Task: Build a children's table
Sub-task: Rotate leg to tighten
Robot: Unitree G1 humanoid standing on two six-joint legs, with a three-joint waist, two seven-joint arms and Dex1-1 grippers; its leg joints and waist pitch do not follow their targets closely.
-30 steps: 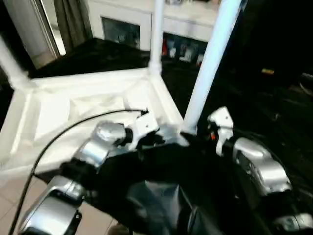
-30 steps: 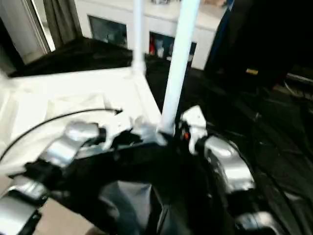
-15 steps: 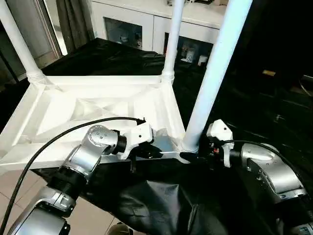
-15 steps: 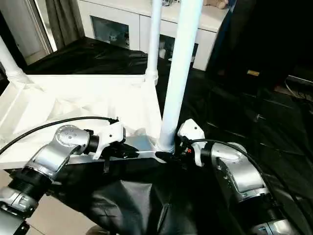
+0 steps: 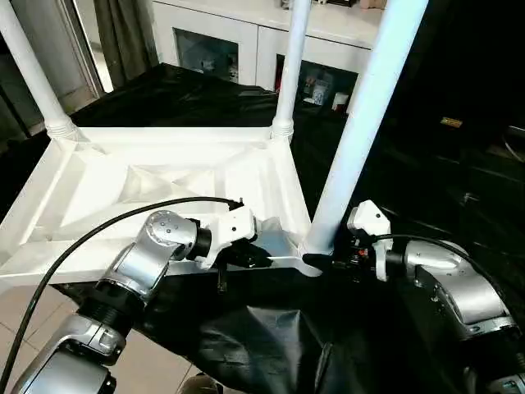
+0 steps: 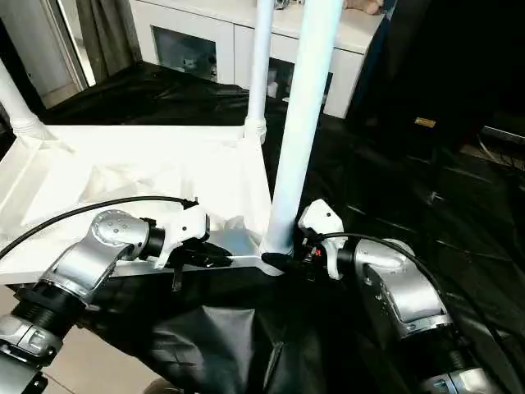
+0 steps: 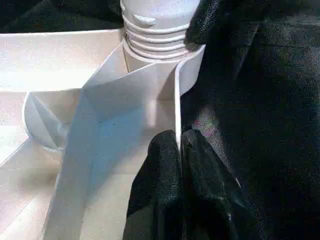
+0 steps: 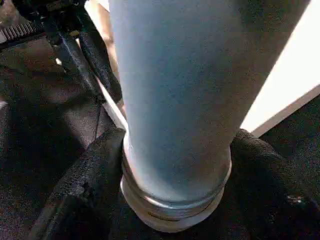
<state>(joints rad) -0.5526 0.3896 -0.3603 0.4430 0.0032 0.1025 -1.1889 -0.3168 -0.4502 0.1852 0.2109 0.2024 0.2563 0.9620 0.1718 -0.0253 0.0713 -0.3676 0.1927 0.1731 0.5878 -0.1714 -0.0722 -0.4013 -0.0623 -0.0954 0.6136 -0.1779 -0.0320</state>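
The white tabletop lies upside down on black cloth, ribbed underside up. Three white legs stand in its corner sockets: far left, far middle and near right. My left gripper is shut on the thin near rim, its black fingers pinching the wall just beside the near-right socket. My right gripper hugs the ribbed collar of the near-right leg, one finger pressed on each side of it.
A white glass-door cabinet stands behind the table. Black cloth covers the floor and bunches up in front of me. A black cable arcs over my left forearm. Pale floor tiles show at the near left.
The table has shifted and turned since one second ago. The right gripper's fingers have drawn in closer around the near-right leg's base. The left gripper has moved along with the rim it pinches.
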